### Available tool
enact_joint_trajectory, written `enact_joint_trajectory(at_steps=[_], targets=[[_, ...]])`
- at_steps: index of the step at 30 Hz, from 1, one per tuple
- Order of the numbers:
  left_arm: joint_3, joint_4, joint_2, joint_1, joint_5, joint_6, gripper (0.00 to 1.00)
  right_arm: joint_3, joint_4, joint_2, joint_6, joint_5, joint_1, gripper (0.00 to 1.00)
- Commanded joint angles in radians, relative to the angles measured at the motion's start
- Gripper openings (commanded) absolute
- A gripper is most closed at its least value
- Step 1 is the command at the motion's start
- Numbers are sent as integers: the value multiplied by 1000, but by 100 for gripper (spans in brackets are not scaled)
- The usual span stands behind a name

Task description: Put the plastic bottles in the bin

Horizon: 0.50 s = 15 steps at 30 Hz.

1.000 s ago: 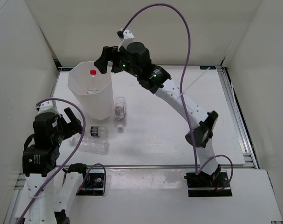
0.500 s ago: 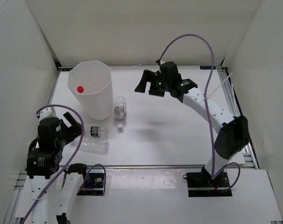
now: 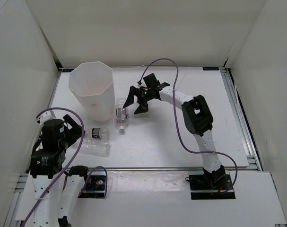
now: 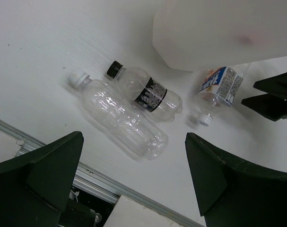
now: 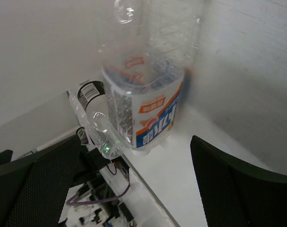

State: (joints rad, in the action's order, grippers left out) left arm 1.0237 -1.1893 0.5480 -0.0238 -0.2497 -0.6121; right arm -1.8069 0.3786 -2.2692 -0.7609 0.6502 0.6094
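Nearest, the left tool (image 3: 76, 126) hangs open at the near-left corner of the white bench (image 3: 181, 142), close to the unlabelled bottle (image 3: 96, 147) and black-capped bottle (image 3: 98, 133) lying side by side near the metal edge rail (image 3: 157, 168). Farther back, the pale-labelled bottle (image 3: 121, 115) lies just beside the foot of the bin (image 3: 71, 87), with the right tool (image 3: 134, 103) open close beside it. Plain white walls (image 3: 148, 28) enclose everything.

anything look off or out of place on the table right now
No spill or damage shows. Three bottles lie on their sides on the table beside the bin, not in it: the pale-labelled bottle, the black-capped bottle and the unlabelled bottle.
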Motion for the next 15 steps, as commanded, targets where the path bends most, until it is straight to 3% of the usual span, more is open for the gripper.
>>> enact_joint_trajectory(at_steps=[1, 15], targets=[[21, 17, -6, -5, -52, -17, 100, -97, -27, -67, -63, 98, 0, 100], [21, -12, 3, -5, -53, -8, 100, -243, -27, -266, -113, 161, 36, 98]])
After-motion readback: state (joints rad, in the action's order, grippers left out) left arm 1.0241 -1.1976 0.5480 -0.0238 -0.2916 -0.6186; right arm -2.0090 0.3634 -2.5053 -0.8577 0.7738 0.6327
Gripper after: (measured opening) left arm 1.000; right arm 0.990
